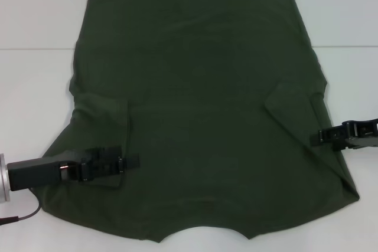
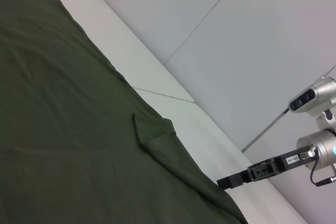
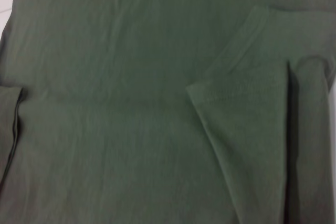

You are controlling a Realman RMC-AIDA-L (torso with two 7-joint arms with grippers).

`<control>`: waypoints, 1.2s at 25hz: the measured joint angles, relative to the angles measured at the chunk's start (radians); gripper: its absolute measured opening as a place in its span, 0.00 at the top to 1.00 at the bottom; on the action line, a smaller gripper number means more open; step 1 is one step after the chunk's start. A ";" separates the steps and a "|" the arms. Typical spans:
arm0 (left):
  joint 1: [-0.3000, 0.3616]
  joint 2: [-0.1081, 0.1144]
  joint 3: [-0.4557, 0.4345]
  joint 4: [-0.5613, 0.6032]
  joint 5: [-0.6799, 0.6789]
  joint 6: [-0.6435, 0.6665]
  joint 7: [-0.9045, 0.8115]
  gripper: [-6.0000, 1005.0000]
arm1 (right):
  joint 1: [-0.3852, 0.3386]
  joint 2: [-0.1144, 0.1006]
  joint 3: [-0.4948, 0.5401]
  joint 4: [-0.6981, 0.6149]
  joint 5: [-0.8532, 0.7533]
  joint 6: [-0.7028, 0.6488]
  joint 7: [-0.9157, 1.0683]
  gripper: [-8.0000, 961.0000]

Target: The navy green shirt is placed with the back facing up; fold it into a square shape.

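Across the white tabletop (image 1: 35, 16), spread flat with neckline nearest the robot: the navy green shirt (image 1: 201, 104), both sleeves already turned inward onto the body. Over the left sleeve flap (image 1: 103, 119), the left pincer (image 1: 127, 162), raised clear of the cloth; fingers apart or together, impossible to tell. At the shirt's right edge, just beside the folded right sleeve (image 1: 292, 101), the right pincer (image 1: 322, 136), likewise unreadable.

Probably the side-fold stage. To do it well: pinch only the outer layer at the side edge, lift just enough to clear the fabric beneath, carry inward parallel to the side seam, lay down without dragging the sleeve flap open. Best to match both sides for a straight-edged result.

Bare tabletop left and right of the cloth for approach; far hem near the top of the head view; neckline close to the near edge, little spare room there.
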 joint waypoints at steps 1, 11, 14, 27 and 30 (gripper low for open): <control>0.000 0.000 0.000 0.000 0.000 0.000 0.000 0.07 | 0.000 0.002 0.000 0.000 0.000 0.001 0.000 0.19; 0.000 0.000 0.001 0.000 0.000 0.000 0.000 0.07 | 0.001 0.010 -0.001 0.000 0.005 0.011 -0.002 0.19; 0.000 0.000 0.000 0.000 0.000 0.000 0.000 0.07 | 0.007 0.014 -0.001 0.000 0.010 0.008 -0.007 0.19; -0.003 0.000 0.002 0.000 0.000 0.000 0.000 0.07 | 0.051 0.054 -0.010 0.000 0.104 -0.113 -0.113 0.19; -0.002 0.000 -0.002 0.000 0.000 0.000 0.000 0.07 | 0.055 0.063 -0.011 -0.010 0.098 -0.139 -0.124 0.19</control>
